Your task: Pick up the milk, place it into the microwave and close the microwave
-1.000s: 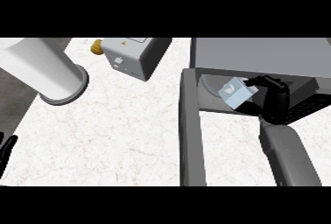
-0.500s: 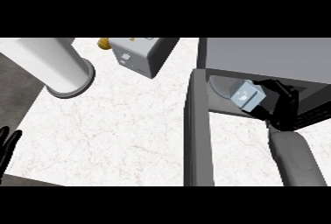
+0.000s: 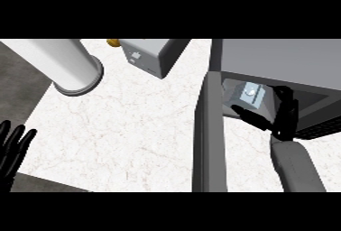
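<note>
Fingers [image 3: 288, 108] of the black right hand [image 3: 276, 118] are spread, holding nothing, inside the grey microwave [image 3: 279, 61]. The pale blue milk carton [image 3: 251, 93] sits just beyond them, deeper inside. The open grey door [image 3: 208, 135] stands left of the hand. The left hand [image 3: 12, 151] rests open, far left of the microwave.

The left robot hand [image 3: 13, 146] is cut off by the left edge. The microwave [image 3: 279, 63] runs past the right edge. The right robot hand [image 3: 276, 117] partly hides the milk [image 3: 251, 94].
</note>
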Robot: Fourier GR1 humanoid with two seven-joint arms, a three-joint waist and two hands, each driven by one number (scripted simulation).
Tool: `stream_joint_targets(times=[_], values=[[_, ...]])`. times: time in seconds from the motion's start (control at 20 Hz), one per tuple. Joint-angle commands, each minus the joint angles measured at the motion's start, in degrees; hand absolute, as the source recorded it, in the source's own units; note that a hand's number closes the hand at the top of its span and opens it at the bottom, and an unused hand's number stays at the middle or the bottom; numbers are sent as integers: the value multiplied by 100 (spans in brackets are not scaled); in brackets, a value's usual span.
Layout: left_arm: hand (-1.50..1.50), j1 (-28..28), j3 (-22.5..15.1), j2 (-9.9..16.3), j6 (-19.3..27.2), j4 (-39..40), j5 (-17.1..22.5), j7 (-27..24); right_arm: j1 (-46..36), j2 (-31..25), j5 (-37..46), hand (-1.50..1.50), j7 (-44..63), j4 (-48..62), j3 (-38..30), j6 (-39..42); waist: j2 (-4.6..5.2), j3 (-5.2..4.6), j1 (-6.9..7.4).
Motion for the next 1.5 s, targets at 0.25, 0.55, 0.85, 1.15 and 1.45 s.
stream_joint_targets(times=[0.25,0.55,0.85,1.15,1.45], values=[[-150,-245,-167,-12,35,50,-160,40,-1086,157,-129,-150,1392,1294,-100,201,239,4,190],[-150,-340,-406,-153,151,95,-413,97,-1865,-56,-5,-150,2007,2066,-179,241,203,8,49],[-150,-332,-641,-299,285,89,-738,151,-3078,-346,12,-150,2680,3183,-325,562,162,24,-135],[-150,-432,-806,-489,456,105,-964,105,-3352,-328,-142,-150,2233,3928,-505,1053,170,36,-309],[-150,-336,-945,-602,523,133,-1263,-50,-3435,-429,-282,-150,1789,4497,-770,1268,85,26,-525]])
